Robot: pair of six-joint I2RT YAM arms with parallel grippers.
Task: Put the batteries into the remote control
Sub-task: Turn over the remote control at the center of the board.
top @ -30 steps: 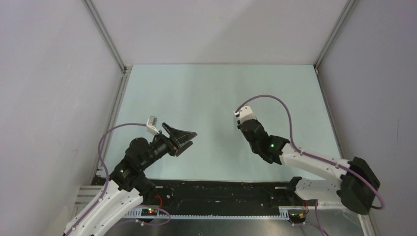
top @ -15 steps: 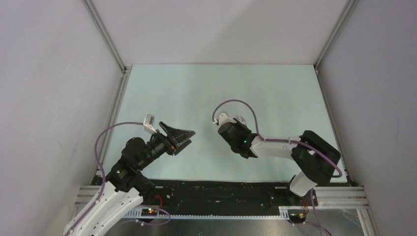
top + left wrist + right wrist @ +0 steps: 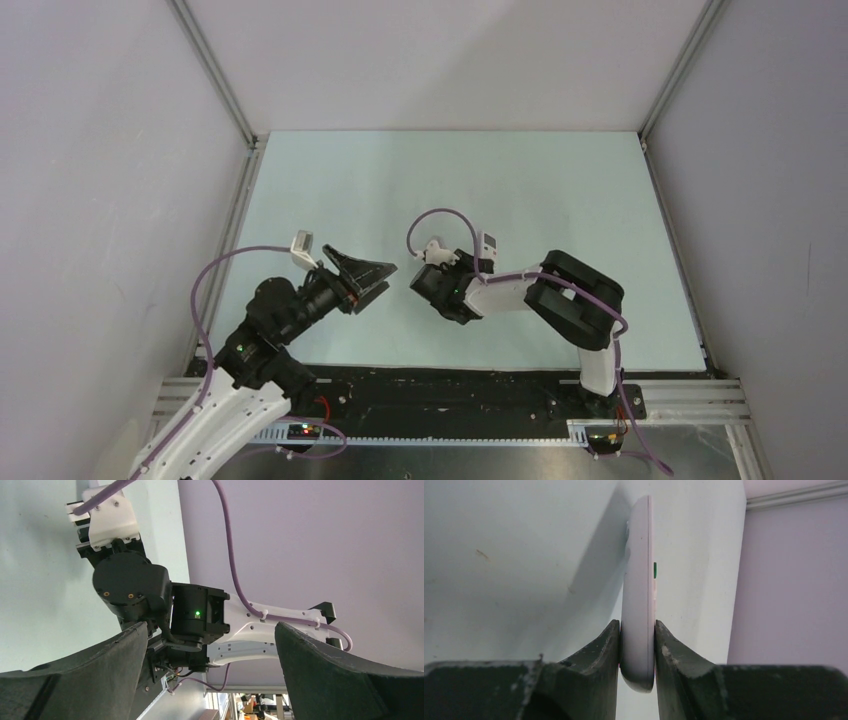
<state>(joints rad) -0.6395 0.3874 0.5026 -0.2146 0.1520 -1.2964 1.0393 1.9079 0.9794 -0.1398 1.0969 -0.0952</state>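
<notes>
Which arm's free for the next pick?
Left. The left gripper is open and empty, facing the other arm. The right gripper is clamped on the remote control, held edge-on.

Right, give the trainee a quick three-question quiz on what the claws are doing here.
1. True or false: the left claw is shut.
2. Which claw holds the remote control? A) left B) right C) neither
3. Fill in: the right wrist camera sees the remote control ___-on, pinched between the fingers of the right claw.

Key: 1 false, it stands wide open and empty; 2 B; 3 edge.
</notes>
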